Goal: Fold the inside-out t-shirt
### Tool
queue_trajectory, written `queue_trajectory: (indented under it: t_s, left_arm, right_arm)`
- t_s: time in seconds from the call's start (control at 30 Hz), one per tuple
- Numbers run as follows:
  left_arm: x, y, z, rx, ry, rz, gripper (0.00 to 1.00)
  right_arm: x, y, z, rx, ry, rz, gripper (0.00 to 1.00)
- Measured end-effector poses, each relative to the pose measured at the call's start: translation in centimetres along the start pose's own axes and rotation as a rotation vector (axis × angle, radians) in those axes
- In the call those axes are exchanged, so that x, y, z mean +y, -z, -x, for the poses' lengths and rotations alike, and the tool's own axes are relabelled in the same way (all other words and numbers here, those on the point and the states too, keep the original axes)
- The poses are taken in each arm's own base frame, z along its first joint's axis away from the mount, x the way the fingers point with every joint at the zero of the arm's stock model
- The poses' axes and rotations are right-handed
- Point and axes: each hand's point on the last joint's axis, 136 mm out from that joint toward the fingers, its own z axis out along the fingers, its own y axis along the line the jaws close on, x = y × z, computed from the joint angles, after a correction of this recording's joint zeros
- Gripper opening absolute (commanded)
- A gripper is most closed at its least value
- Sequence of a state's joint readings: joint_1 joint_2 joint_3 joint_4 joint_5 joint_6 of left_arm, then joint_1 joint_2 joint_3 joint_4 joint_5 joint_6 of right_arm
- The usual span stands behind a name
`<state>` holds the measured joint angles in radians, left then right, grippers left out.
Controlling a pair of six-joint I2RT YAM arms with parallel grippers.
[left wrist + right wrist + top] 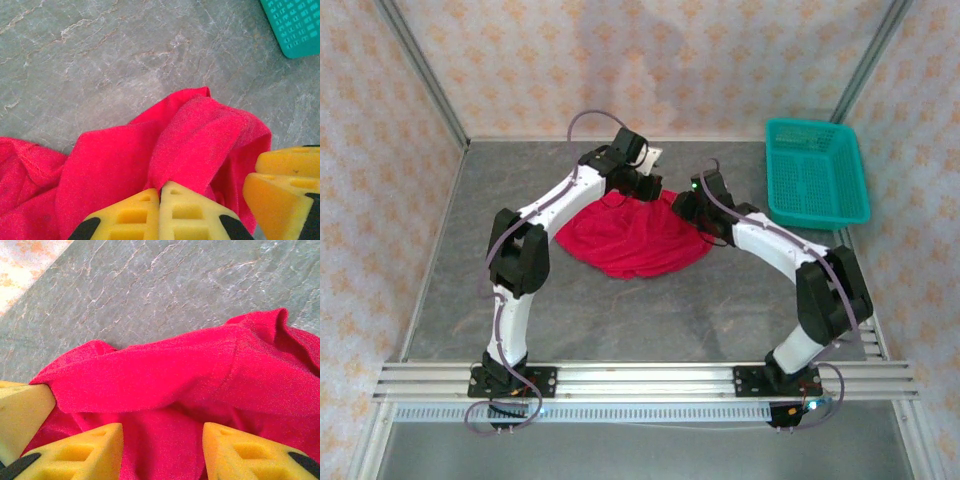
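Red and crumpled, the inside-out t-shirt lies in a bunched heap around the middle of the grey, stone-patterned surface, a little nearer the far edge than the near one. Both arms arch over it from the near edge, and their hands sit close together at the heap's far side. The left hand is at the far edge of the cloth and the right hand at its far right edge.

From the left wrist, the left hand has its yellow fingers pressed together. A raised fold of red cloth runs straight into the seam between their tips, so this hand is pinching the shirt. More cloth spreads to the left of that fold and lies in loose folds. A yellow finger of the right hand sits just beside the fold, on its right.

From the right wrist, the right hand is spread wide, with red cloth lying between and beneath its two fingers. I cannot tell whether the tips touch the cloth. A long rolled ridge of shirt crosses just beyond them and ends at the left hand's finger.

A teal plastic basket sits in the far right corner of the surface, well apart from the shirt.
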<state>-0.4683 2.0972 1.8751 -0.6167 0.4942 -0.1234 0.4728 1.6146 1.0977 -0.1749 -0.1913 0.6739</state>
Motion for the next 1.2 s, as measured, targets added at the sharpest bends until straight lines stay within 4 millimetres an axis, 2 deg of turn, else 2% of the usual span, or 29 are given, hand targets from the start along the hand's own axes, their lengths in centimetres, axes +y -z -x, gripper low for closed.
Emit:
queue_trajectory:
  t_s: [0.17, 0.3, 0.33, 0.47, 0.57, 0.63, 0.73, 0.9, 1.07, 1.2]
  left_arm:
    - [0.0, 0.0, 0.0, 0.0, 0.008, 0.0, 0.0]
    - [0.0, 0.0, 0.0, 0.0, 0.008, 0.0, 0.0]
    - [0.0, 0.0, 0.0, 0.0, 0.008, 0.0, 0.0]
    - [0.1, -0.1, -0.1, 0.003, 0.009, 0.001, 0.0]
    - [0.3, -0.2, -0.4, 0.011, 0.013, 0.004, 0.0]
    - [0.5, -0.2, -0.6, 0.014, 0.017, 0.006, 0.0]
    - [1.0, -0.1, -0.5, 0.011, 0.025, 0.012, 0.0]
    - [1.1, 0.9, 0.1, -0.01, 0.029, 0.012, 0.0]
    - [-1.2, 2.3, 0.4, -0.038, 0.028, -0.055, 0.0]
    - [-2.6, 3.6, 0.8, -0.077, 0.035, -0.096, 0.0]
  right_arm:
    - [-0.5, -2.4, -2.3, 0.074, -0.01, -0.012, 0.58]
    - [-1.2, -4.6, -4.3, 0.133, -0.026, -0.033, 0.58]
    - [-1.3, -5.1, -4.6, 0.144, -0.036, -0.034, 0.55]
    - [-0.8, -6.5, -4.8, 0.159, -0.088, -0.015, 0.15]
    - [-0.5, -6.3, -4.6, 0.16, -0.092, -0.012, 0.0]
    - [-0.3, -5.5, -4.3, 0.157, -0.078, -0.023, 0.0]
    - [0.3, -2.6, -3.3, 0.136, -0.03, -0.033, 0.0]
    - [3.6, 4.9, -0.4, 0.054, 0.051, 0.062, 0.0]
    - [5.3, 10.3, 0.9, -0.012, 0.094, 0.146, 0.0]
    - [4.5, 12.1, 0.6, -0.046, 0.112, 0.161, 0.0]
